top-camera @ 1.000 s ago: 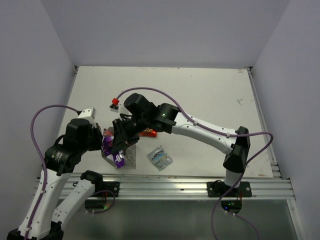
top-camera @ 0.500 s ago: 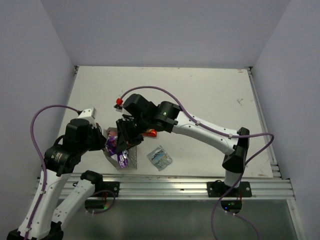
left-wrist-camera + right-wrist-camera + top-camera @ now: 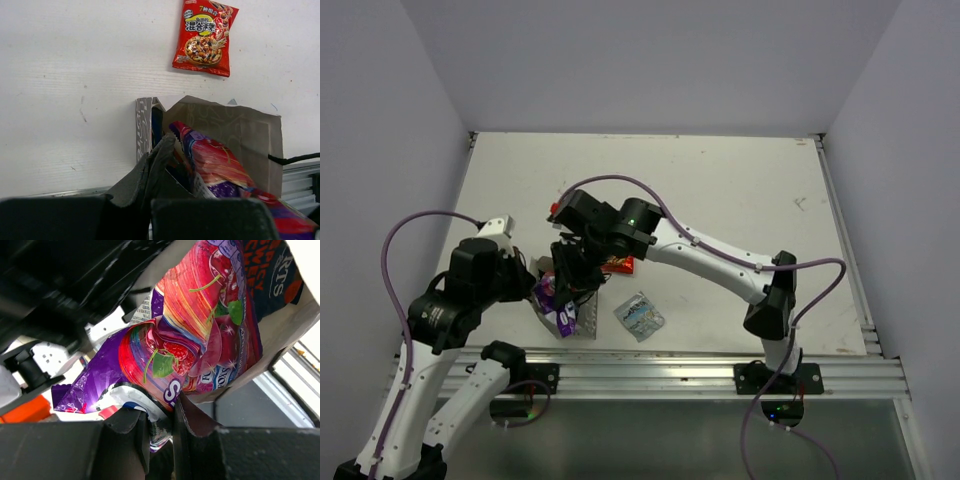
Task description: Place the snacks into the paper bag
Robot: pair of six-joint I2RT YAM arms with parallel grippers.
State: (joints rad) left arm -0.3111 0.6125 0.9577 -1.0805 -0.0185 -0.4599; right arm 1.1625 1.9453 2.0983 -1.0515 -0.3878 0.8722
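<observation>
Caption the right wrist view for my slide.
Right end effector pinches a purple-pink snack packet partway into the paper bag, beside a dark packet already inside.

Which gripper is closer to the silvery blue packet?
Right. Right gripper, holding the purple packet, is over the paper bag beside the silvery blue packet; left gripper pinches the bag's far side.

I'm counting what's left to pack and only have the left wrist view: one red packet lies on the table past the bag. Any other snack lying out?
Observer: Yes, a silvery light-blue packet lies on the table, to the right of the paper bag.
Operator: Is anything holding the purple one?
Observer: The right fingers pinch the purple-pink packet, which is partly inside the bag.
Operator: Anything else in there?
Observer: A dark blue packet with orange lettering, behind it.
</observation>
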